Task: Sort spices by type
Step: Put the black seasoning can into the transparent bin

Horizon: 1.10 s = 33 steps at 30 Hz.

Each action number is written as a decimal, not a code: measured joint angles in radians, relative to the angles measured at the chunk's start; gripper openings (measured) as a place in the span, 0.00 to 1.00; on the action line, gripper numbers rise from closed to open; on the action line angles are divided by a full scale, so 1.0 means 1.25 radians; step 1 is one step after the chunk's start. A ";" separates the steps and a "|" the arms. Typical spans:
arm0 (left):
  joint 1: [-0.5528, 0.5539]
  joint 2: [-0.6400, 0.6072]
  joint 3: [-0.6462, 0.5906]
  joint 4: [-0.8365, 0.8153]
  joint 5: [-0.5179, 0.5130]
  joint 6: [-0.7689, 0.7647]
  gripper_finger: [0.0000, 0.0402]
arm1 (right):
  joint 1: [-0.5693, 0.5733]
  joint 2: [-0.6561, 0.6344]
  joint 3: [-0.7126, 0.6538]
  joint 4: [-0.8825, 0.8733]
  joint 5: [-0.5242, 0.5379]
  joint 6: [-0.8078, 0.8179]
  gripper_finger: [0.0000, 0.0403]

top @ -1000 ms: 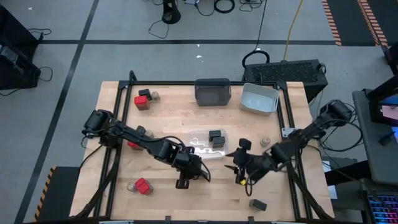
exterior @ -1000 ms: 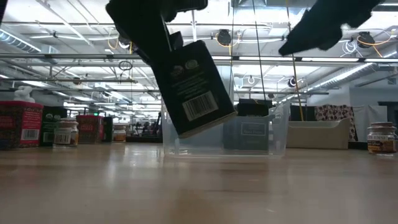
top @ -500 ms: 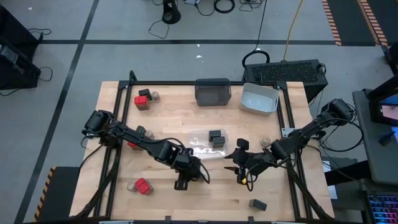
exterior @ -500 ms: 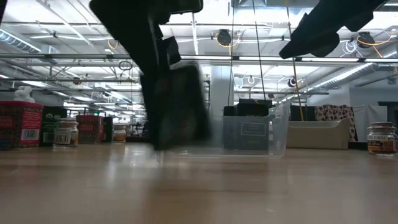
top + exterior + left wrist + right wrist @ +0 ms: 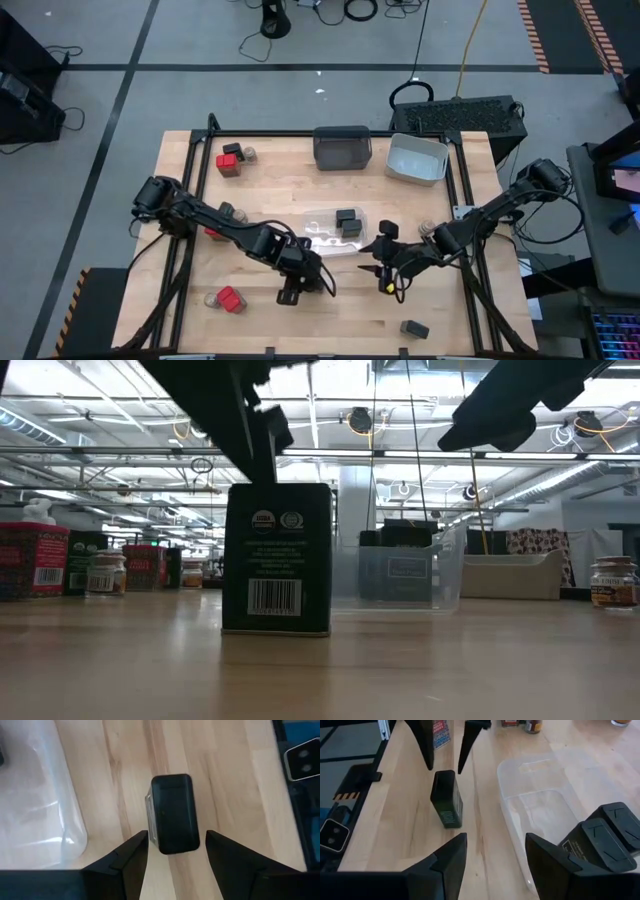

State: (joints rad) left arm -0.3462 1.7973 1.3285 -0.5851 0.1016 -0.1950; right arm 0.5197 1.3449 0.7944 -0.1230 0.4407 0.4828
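A black boxy spice container (image 5: 172, 812) stands upright on its base on the bare wood (image 5: 277, 560), near the table's front edge and just in front of the clear bin (image 5: 322, 232). My left gripper (image 5: 176, 834) hangs open above it. The fingers stand on either side of the lid with a gap at each side, and from across the table they (image 5: 447, 755) show clear above the container (image 5: 446, 800). My right gripper (image 5: 383, 270) hovers open and empty to the right of the clear bin, in which two more black containers (image 5: 605, 837) lie.
A red container (image 5: 231, 299) and a jar (image 5: 211, 298) sit front left; a dark container (image 5: 414, 328) lies front right. More spices (image 5: 231, 160) stand far left. A dark grey bin (image 5: 342, 147) and a light grey bin (image 5: 416, 159) stand along the far edge.
My left gripper has opened and let go of the black container. The container hung tilted above the table a second ago; it has dropped and now stands upright on the wood, with the fingers clear of it.
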 joint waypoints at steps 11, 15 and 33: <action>0.000 -0.105 0.000 -0.158 -0.125 0.038 0.51 | -0.007 0.004 0.049 0.030 -0.019 0.007 0.45; -0.002 -0.175 -0.010 -0.201 -0.151 0.048 0.51 | -0.026 0.029 0.120 0.024 -0.073 -0.001 0.45; -0.026 -0.718 -0.660 0.557 -0.200 0.046 0.51 | -0.102 0.438 0.705 -0.377 -0.226 -0.094 0.45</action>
State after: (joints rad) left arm -0.3784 0.9002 0.5040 0.1116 -0.1484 -0.1371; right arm 0.3916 1.8921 1.6752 -0.5944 0.1587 0.3657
